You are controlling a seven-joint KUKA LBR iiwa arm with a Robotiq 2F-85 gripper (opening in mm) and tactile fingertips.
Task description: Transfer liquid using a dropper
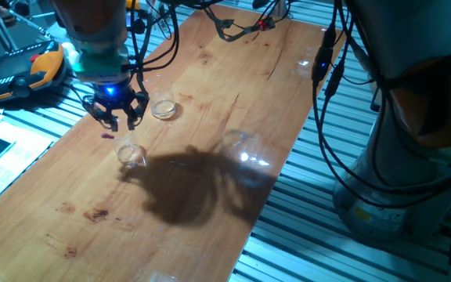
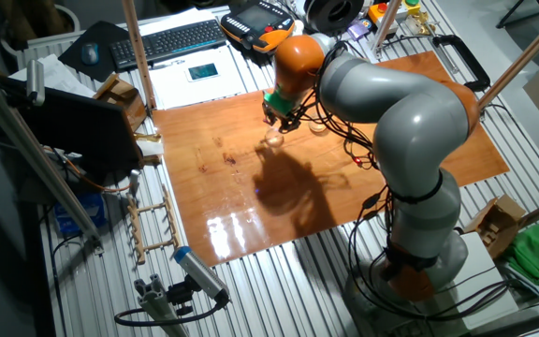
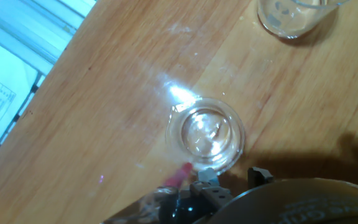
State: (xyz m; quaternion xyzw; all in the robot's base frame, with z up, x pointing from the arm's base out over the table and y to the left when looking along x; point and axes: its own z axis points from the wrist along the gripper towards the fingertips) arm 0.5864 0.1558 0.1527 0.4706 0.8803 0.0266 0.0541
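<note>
two glass vessels matter here: a small clear tumbler (image 1: 131, 153) on the wooden desk (image 1: 210, 94) just below the fingers (image 1: 117, 119), and a shallow glass dish (image 1: 163, 108) a little farther off to the right in the one fixed view. a third, larger glass (image 1: 239, 146) sits well to the right, pale against the arm's shadow.

the dropper (image 1: 107, 135) shows as a small pink-red speck just under the fingers, above and slightly left of the tumbler. in the hand view its pink bulb end (image 3: 178, 177) pokes out at the lower edge, right beside the tumbler rim (image 3: 205, 134), with the dish (image 3: 291, 17) at the top right. the fingers look drawn in close about the dropper, though the pictures are too coarse to show the contact itself; i judge it held rather than free.

whether there is liquid in the tumbler i cannot tell; only reflections show at its bottom.

judged from this, the step in hand is bringing the dropper tip over the tumbler mouth. to do it well, the tip should be centred over the opening, not the rim, since it now sits toward the near edge in the hand view. descent should be straight and slow, as a light tumbler could be nudged or tipped by a sideways touch. squeezing should wait until the tip is inside.
</note>
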